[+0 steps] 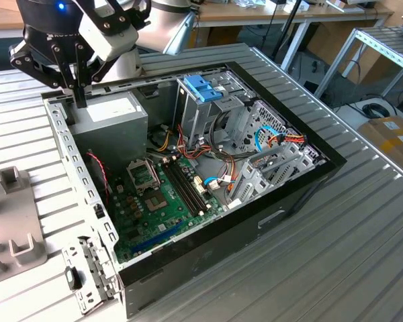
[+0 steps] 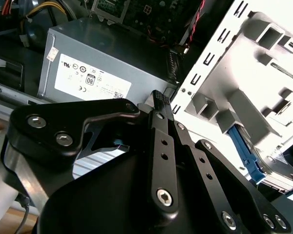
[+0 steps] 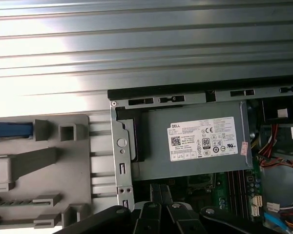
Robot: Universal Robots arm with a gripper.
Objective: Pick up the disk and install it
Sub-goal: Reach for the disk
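My black gripper (image 1: pixel 79 94) hangs over the back corner of the open computer case (image 1: pixel 302 194), just above the grey power supply (image 1: pixel 111 121). Its fingers are pressed together with nothing between them, as both wrist views show (image 2: pixel 159 97) (image 3: pixel 158 192). A long blue plastic strip (image 2: pixel 244 151) (image 3: pixel 10 130) lies in a grey moulded fixture (image 3: pixel 49 161) beside the case. It looks like the carrier rail of the disk, whose silvery body shows beside it. The gripper is well apart from it. A blue latch (image 1: pixel 203 87) tops the silver drive cage (image 1: pixel 195 114) inside the case.
The case stands on a ribbed metal table (image 1: pixel 363 255). Inside it are a green motherboard (image 1: pixel 161 201) and bundles of coloured cables (image 1: pixel 269 141). The case's perforated rear wall (image 1: pixel 74 168) rises beside the gripper. A grey fixture (image 1: pixel 13 221) lies at the exterior view's left.
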